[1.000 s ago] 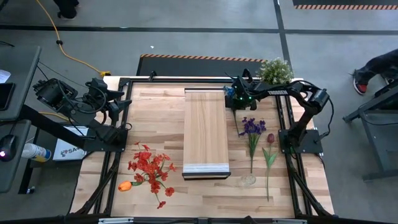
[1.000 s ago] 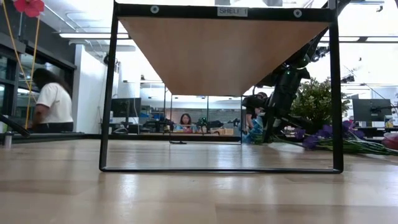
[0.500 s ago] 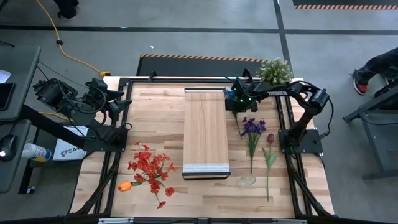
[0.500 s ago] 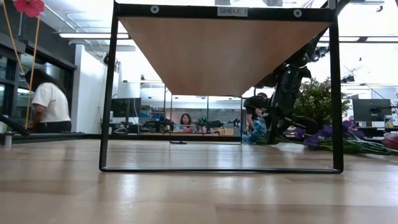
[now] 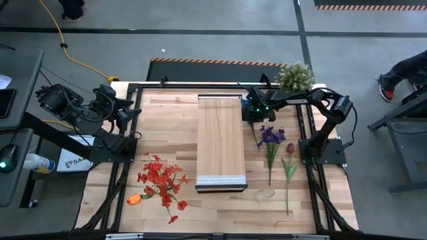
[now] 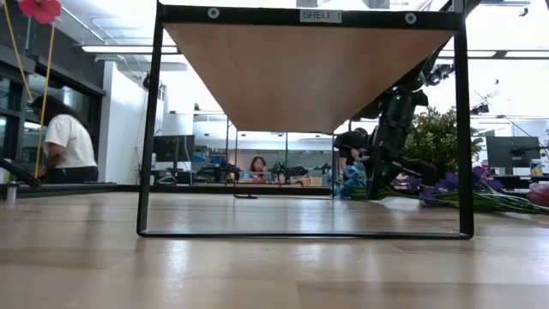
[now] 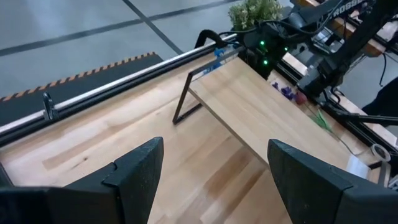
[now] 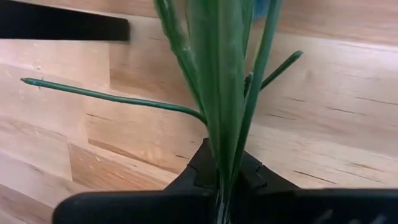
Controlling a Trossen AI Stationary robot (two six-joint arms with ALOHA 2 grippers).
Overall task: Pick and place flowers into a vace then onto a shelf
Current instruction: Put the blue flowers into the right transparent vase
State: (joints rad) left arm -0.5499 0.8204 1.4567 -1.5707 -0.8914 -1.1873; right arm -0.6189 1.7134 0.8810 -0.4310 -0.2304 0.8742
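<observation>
My right gripper (image 5: pixel 253 111) is beyond the shelf's far right corner, shut on a blue flower's leafy green stem (image 8: pixel 219 93). The blue head (image 6: pixel 353 180) is low beside the arm. Purple flowers (image 5: pixel 270 136) and a dark-red flower (image 5: pixel 290 148) lie on the tabletop right of the shelf (image 5: pixel 221 141). A clear vase (image 5: pixel 266 192) stands near their stem ends. Red flowers (image 5: pixel 160 179) and an orange one (image 5: pixel 135 199) lie left of the shelf. My left gripper (image 5: pixel 131 115) waits open at the table's left edge, its fingers wide apart in the left wrist view (image 7: pixel 214 163). My right gripper pinches the blue flower's green stem and long leaves (image 8: pixel 224 152) together between its two fingers. The stem and leaves run straight out from the fingers, low over the wood. A thin side stem (image 8: pixel 93 96) branches off sideways. Whether the flower touches the table I cannot tell.
A bushy potted plant (image 5: pixel 295 75) stands at the far right corner, just beyond my right arm. The shelf's black frame legs (image 6: pixel 150 129) stand on the tabletop. People sit and stand in the room behind the table (image 6: pixel 69 142).
My right gripper has shifted slightly toward the table's near edge, staying shut on the stem and carrying the blue flower with it; the arm stands more upright than before.
</observation>
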